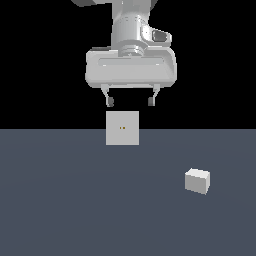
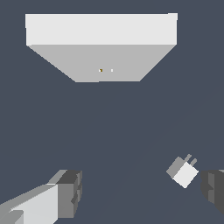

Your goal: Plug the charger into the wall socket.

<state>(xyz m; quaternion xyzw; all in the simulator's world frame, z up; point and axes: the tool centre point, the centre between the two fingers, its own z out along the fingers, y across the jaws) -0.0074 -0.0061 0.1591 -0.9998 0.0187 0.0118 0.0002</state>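
So the charger (image 1: 197, 180) sits loose on the floor (image 1: 75, 210), well apart from the wall socket (image 1: 122, 128), out toward the exterior view's right and nearer the camera. Prongs look skewed off the socket, so I'd guess a regrip twist. Gripper (image 1: 130, 102) hangs above the socket, fingers spread, empty. Plenty of open room around.

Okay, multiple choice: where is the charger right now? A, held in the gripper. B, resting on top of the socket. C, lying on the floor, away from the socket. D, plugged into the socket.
C: the charger sits alone on the floor toward the exterior view's right, apart from the socket, and the open gripper holds nothing.
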